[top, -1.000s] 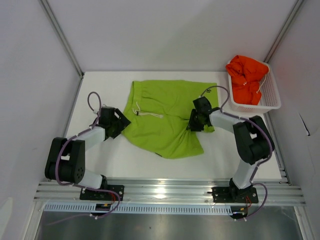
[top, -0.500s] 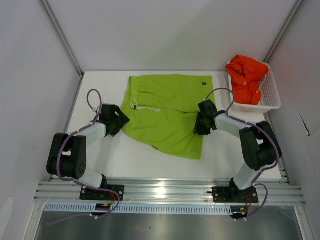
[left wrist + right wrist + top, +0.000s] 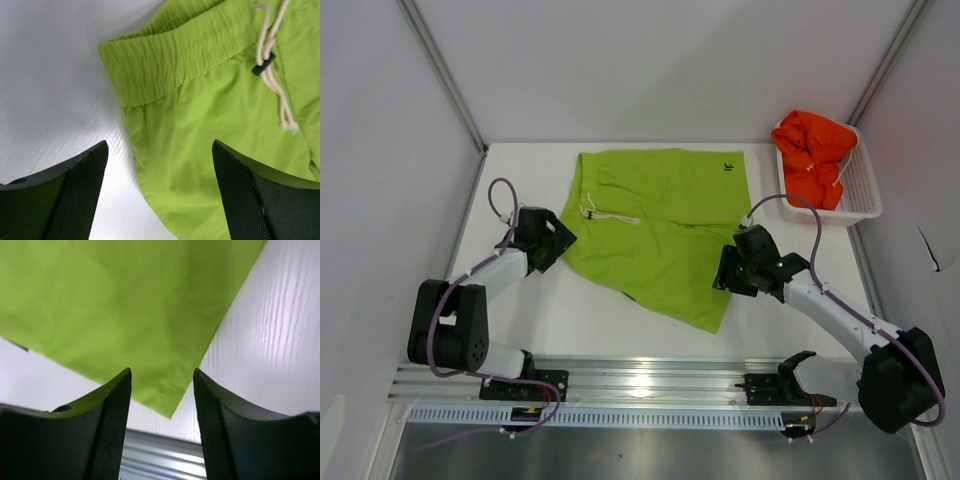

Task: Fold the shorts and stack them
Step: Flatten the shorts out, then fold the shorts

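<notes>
Your green shorts (image 3: 660, 225) lie spread flat in the middle of the table (image 3: 570, 310), waistband toward 9 o'clock and legs toward 3, with the drawstring (image 3: 271, 81) resting on the fabric. Your left gripper (image 3: 160, 190) hovers at the waistband's 7 o'clock corner, jaws wide and holding nothing. Your right gripper (image 3: 162, 405) hangs over the hem corner at 5 o'clock, jaws moderately apart and also empty. The orange shorts (image 3: 812, 158) sit bunched in the basket (image 3: 866, 195) at the table's 2 o'clock corner, well apart from both grippers.
</notes>
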`<action>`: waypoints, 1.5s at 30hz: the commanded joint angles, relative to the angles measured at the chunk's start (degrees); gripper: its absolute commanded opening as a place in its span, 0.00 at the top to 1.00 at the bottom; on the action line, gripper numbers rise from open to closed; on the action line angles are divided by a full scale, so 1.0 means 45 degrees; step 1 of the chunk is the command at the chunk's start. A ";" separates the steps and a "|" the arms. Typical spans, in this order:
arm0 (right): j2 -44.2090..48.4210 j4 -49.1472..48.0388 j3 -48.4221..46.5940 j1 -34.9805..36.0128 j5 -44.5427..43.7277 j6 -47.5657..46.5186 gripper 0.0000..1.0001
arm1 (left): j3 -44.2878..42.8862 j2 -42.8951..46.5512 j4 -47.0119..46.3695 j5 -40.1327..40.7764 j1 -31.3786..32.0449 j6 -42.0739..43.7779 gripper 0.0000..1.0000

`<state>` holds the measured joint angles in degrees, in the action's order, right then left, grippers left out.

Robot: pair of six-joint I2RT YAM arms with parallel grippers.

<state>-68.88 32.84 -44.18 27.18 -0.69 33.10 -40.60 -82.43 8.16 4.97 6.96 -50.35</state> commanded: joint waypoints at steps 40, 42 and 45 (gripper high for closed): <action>0.2378 -0.2961 0.4487 0.6050 -0.2249 0.5730 0.54 | -0.0372 -0.1818 -0.1756 -0.1691 -0.2250 -0.0081 0.48; 0.2358 -0.2943 0.4467 0.6050 -0.2424 0.5730 0.57 | -0.0353 -0.1779 -0.1736 -0.1555 -0.2250 -0.0101 0.48; 0.2416 -0.2845 0.4409 0.6050 -0.2658 0.5613 0.68 | -0.0197 -0.1604 -0.1968 -0.1437 -0.2250 -0.0101 0.54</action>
<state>-58.13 22.17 -24.18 54.26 -10.28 57.89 -41.58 -90.13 1.41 -3.07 -2.72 -50.17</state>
